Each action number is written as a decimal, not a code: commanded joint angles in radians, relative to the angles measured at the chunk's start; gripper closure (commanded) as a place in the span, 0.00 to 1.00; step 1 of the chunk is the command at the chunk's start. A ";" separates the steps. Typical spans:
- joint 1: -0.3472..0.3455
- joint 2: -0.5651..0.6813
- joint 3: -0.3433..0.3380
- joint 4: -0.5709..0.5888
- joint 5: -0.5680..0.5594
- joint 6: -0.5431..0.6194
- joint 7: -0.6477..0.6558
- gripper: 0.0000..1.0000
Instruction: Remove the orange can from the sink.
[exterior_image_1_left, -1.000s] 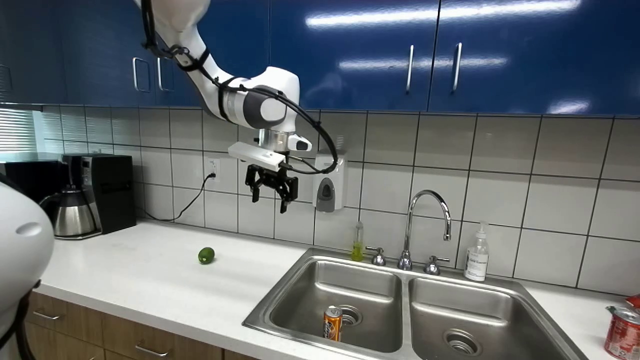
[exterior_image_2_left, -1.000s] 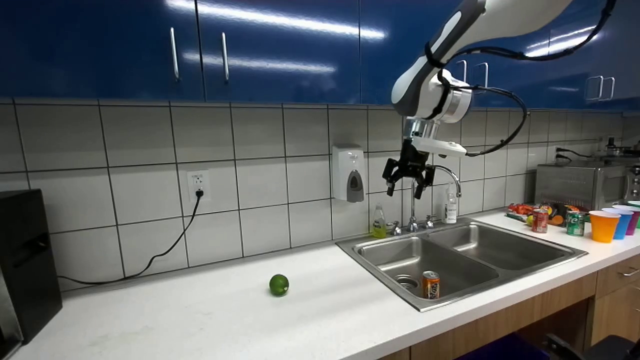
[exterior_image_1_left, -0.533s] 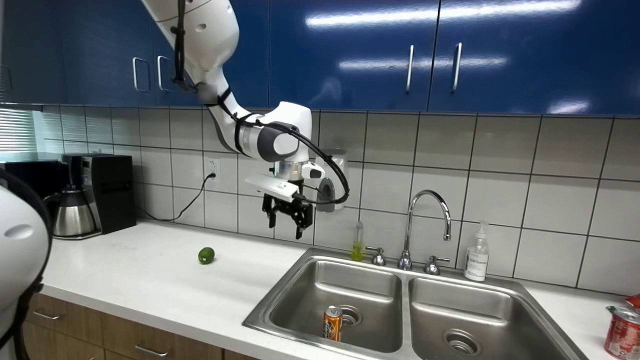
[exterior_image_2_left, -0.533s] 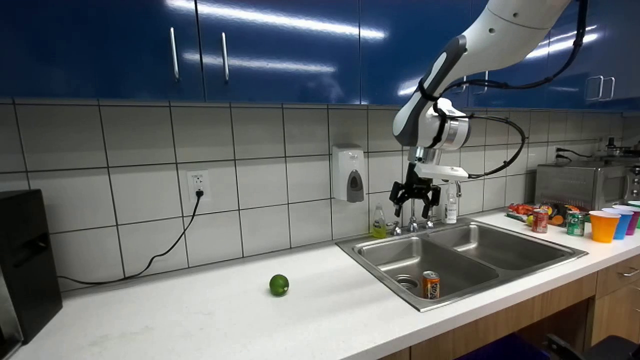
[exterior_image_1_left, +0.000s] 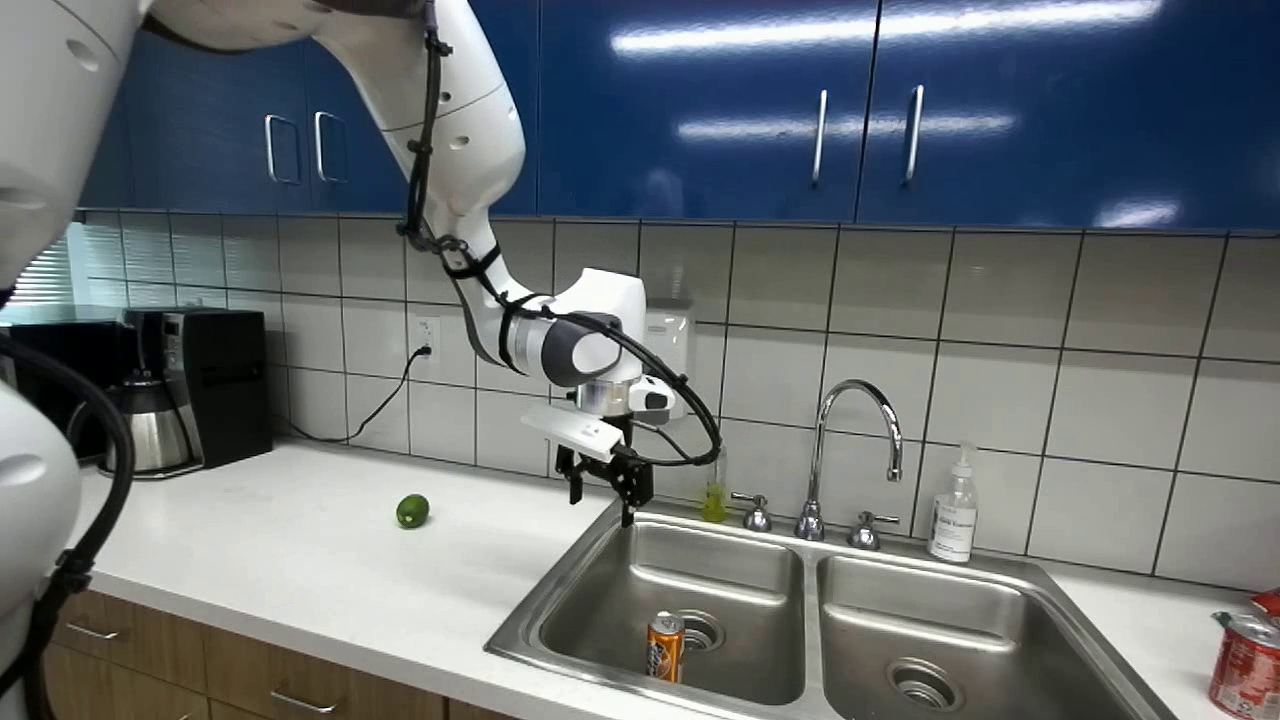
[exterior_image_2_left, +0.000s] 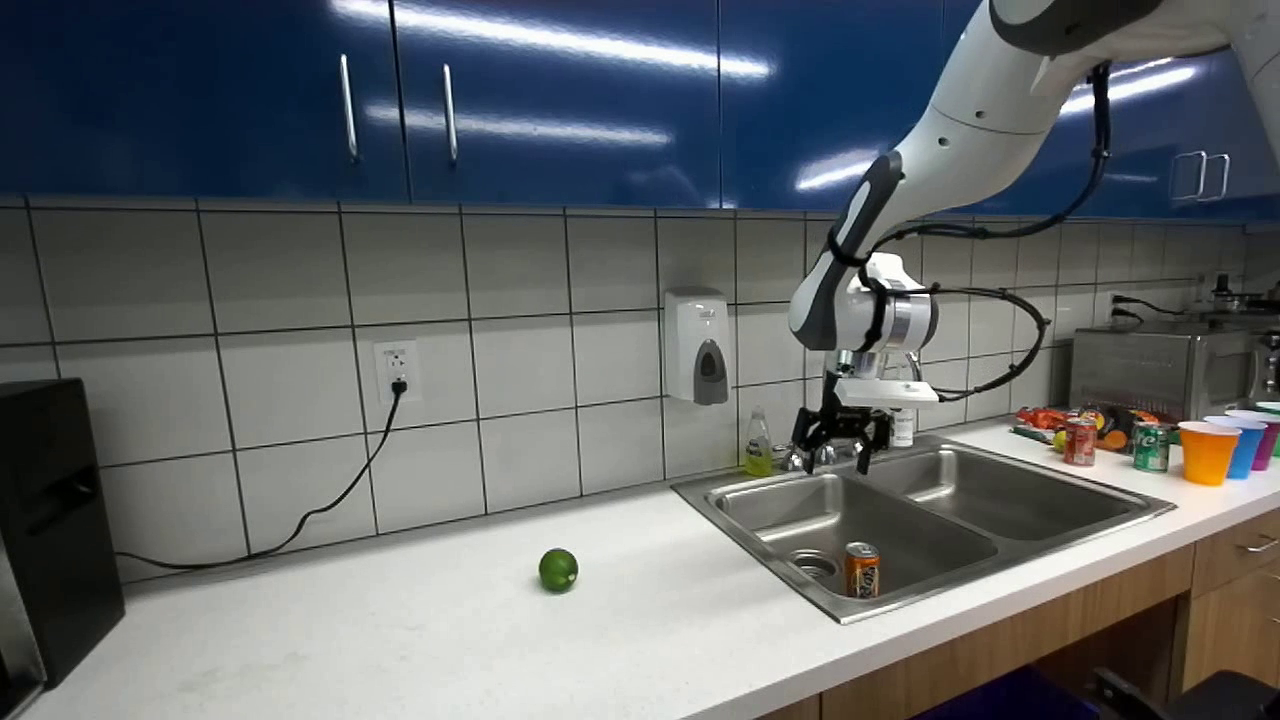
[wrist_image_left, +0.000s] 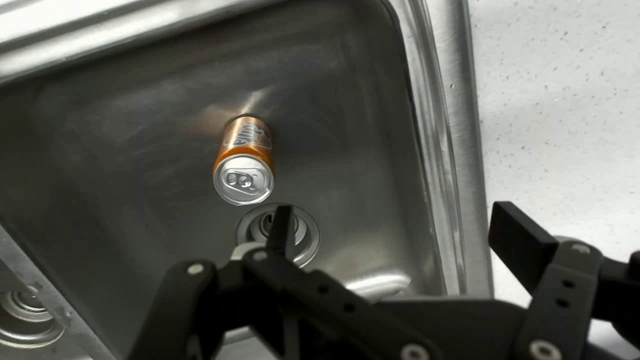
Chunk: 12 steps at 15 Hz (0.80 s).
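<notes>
End effector (wrist_image_left: 400, 227) downturned, fingers (wrist_image_left: 522, 242) apart

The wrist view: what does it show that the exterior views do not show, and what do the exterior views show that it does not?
Only the wrist view clearly shows the pull tab of the orange can and the dark specks in the countertop.

Only the exterior views show the curved faucet, the blue cabinets and, on the countertop, a small round green object.

All of them show the can standing in the sink, beside a round drain, and the fingers apart, not touching it.
</notes>
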<state>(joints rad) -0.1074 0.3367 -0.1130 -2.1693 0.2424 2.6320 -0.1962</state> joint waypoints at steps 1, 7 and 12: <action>-0.061 0.072 0.029 0.054 -0.004 0.034 -0.008 0.00; -0.123 0.168 0.032 0.109 -0.009 0.060 -0.008 0.00; -0.160 0.246 0.043 0.157 -0.014 0.079 -0.009 0.00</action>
<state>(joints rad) -0.2246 0.5301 -0.1034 -2.0587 0.2417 2.6907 -0.1962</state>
